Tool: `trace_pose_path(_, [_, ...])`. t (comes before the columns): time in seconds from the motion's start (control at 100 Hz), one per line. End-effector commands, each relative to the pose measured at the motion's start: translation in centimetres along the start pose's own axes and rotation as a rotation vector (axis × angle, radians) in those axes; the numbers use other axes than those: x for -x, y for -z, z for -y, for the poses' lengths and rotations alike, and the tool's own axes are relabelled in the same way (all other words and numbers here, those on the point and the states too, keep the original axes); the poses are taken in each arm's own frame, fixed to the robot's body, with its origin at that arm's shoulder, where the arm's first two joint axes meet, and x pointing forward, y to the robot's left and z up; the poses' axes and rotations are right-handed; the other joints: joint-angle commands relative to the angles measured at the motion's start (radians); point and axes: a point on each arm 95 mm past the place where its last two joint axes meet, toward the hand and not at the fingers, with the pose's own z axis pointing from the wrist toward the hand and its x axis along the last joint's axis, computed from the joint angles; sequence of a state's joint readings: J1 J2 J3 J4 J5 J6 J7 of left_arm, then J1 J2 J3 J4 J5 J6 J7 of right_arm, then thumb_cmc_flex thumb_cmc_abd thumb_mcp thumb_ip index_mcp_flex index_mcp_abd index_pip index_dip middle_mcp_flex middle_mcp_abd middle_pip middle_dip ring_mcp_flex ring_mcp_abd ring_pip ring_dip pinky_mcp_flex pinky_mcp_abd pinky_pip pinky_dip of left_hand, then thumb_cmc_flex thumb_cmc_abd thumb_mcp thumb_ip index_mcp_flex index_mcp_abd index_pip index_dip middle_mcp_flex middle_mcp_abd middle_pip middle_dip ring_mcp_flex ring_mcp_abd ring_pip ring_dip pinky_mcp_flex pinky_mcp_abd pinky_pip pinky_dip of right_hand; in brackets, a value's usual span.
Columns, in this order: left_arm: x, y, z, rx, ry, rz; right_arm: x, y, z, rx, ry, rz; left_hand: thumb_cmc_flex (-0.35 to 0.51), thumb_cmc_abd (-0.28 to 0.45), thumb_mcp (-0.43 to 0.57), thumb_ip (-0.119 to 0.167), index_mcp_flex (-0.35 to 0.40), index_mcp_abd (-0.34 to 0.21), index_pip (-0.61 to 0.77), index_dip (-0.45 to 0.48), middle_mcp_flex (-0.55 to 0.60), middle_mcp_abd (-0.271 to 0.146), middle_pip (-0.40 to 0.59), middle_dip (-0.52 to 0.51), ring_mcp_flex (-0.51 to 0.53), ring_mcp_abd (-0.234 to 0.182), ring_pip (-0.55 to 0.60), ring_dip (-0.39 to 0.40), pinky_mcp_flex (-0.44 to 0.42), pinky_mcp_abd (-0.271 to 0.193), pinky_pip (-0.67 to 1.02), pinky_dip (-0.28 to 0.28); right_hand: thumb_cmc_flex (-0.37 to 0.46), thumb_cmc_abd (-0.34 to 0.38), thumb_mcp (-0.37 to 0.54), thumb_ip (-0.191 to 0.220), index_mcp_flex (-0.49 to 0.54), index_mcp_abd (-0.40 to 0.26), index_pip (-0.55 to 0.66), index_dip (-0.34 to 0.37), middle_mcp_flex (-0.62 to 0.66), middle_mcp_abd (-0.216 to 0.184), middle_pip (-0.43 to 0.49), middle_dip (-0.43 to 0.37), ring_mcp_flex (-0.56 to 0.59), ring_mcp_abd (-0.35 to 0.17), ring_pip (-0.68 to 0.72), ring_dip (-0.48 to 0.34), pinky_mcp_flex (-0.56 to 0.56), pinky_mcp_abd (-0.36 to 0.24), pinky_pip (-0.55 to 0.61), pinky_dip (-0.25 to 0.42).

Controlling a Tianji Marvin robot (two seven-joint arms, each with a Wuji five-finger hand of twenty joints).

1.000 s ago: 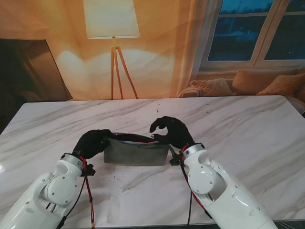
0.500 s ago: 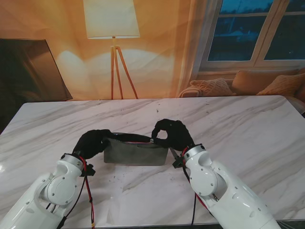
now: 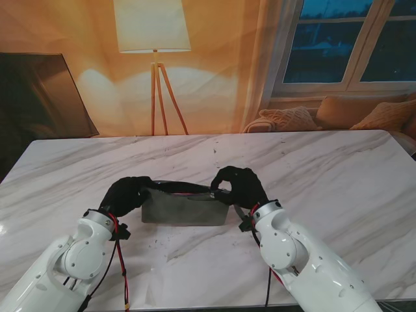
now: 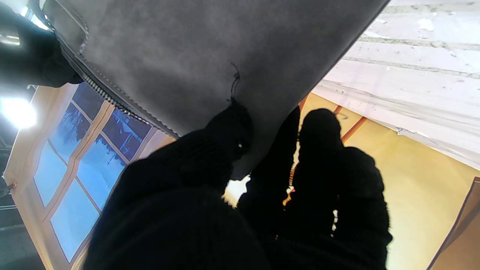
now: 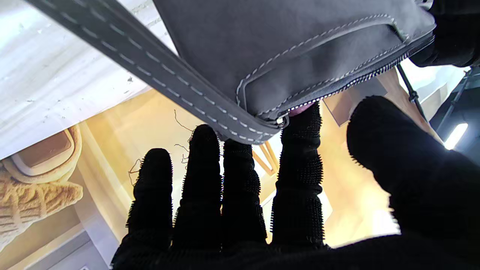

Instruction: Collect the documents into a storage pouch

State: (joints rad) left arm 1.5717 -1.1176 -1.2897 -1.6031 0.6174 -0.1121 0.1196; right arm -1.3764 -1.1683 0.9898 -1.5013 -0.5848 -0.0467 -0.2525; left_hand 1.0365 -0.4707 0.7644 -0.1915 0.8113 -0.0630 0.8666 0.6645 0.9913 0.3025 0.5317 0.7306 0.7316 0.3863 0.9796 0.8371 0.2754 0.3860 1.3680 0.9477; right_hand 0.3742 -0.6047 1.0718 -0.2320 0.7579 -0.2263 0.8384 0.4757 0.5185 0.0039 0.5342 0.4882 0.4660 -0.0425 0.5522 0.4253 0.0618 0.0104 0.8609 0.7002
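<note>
My left hand (image 3: 128, 193) grips the left end of the grey pouch (image 3: 185, 208) at the table's (image 3: 338, 169) near middle; my right hand (image 3: 238, 184) pinches its zipper end. Soft, light fabric, likely saggy: best held by the stitched rim

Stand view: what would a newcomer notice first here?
The grey pouch stands upright on the marble table, near me. The black-gloved left hand grips its left end, and the right hand is at its right top corner. In the right wrist view, fingers touch the zipper end.
</note>
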Motion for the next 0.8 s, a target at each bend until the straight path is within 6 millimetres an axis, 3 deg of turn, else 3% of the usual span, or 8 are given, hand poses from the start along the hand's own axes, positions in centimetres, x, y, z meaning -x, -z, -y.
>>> trace_pose_path(0.0, [-0.1,0.0,-0.3,0.011,0.01,0.003,0.1,0.1,0.2,-0.001,0.002,0.0,0.013,0.021,-0.011,0.002,0.01,0.041,0.058,0.001,0.023,-0.014,0.012,0.001,-0.005,0.071,0.016,0.005,-0.035,-0.072,-0.024,-0.023,0.009,-0.014,0.031,-0.018,-0.054,0.003,0.02,0.001,-0.055,-0.019,0.009,0.006,-0.015,-0.034,-0.005,-0.01,0.004,-0.045,0.002,0.021])
trace_pose_path(0.08, [-0.1,0.0,-0.3,0.009,0.01,0.004,0.0,0.2,0.0,0.009,-0.002,-0.005,0.013,0.021,-0.01,0.002,0.01,0.04,0.058,0.001,0.022,-0.014,0.012,0.0,-0.005,0.071,0.017,0.005,-0.034,-0.072,-0.024,-0.023,-0.006,-0.001,0.032,-0.012,-0.072,0.006,-0.013,0.038,-0.069,-0.019,0.021,0.003,-0.02,-0.035,-0.003,-0.016,-0.002,-0.048,0.015,0.017])
trace_pose_path(0.3, [-0.1,0.1,-0.2,0.003,0.011,0.007,-0.1,0.7,0.1,0.012,-0.033,-0.007,0.013,0.021,-0.01,0.001,0.01,0.043,0.059,0.001,0.022,-0.014,0.013,0.001,-0.006,0.071,0.017,0.005,-0.034,-0.072,-0.024,-0.023,-0.009,-0.002,0.003,-0.016,-0.033,-0.047,0.027,0.052,-0.074,-0.016,0.02,-0.001,-0.029,-0.034,-0.008,-0.018,-0.012,-0.044,0.011,0.013])
trace_pose_path(0.42, [-0.1,0.1,-0.3,0.003,0.011,0.007,0.1,1.0,0.3,-0.008,-0.026,-0.011,0.013,0.021,-0.01,0.001,0.01,0.042,0.059,0.001,0.023,-0.014,0.014,0.0,-0.005,0.072,0.018,0.005,-0.034,-0.072,-0.023,-0.022,-0.007,0.002,-0.015,-0.015,-0.008,-0.058,0.083,0.005,-0.07,-0.017,0.012,-0.007,-0.032,-0.033,-0.014,-0.02,-0.016,-0.042,0.006,0.008])
trace_pose_path(0.66, [-0.1,0.1,-0.2,0.004,0.012,0.004,0.7,1.2,1.0,-0.057,0.024,-0.017,0.013,0.021,-0.009,0.001,0.01,0.043,0.059,0.002,0.023,-0.014,0.014,0.0,-0.005,0.072,0.018,0.005,-0.035,-0.072,-0.024,-0.022,-0.053,0.049,-0.028,0.003,0.014,-0.022,0.028,-0.046,-0.076,-0.021,-0.019,-0.022,-0.052,-0.027,-0.04,-0.028,-0.031,-0.039,-0.019,0.004])
trace_pose_path(0.79, [-0.1,0.1,-0.2,0.006,0.012,0.001,1.0,1.3,1.2,-0.079,0.048,-0.016,0.012,0.02,-0.009,0.001,0.01,0.043,0.059,0.002,0.022,-0.013,0.014,0.0,-0.006,0.072,0.018,0.005,-0.036,-0.072,-0.024,-0.022,-0.082,0.085,-0.046,0.034,0.006,0.012,-0.057,-0.028,-0.085,-0.02,-0.038,-0.026,-0.064,-0.027,-0.059,-0.029,-0.037,-0.041,-0.039,0.011])
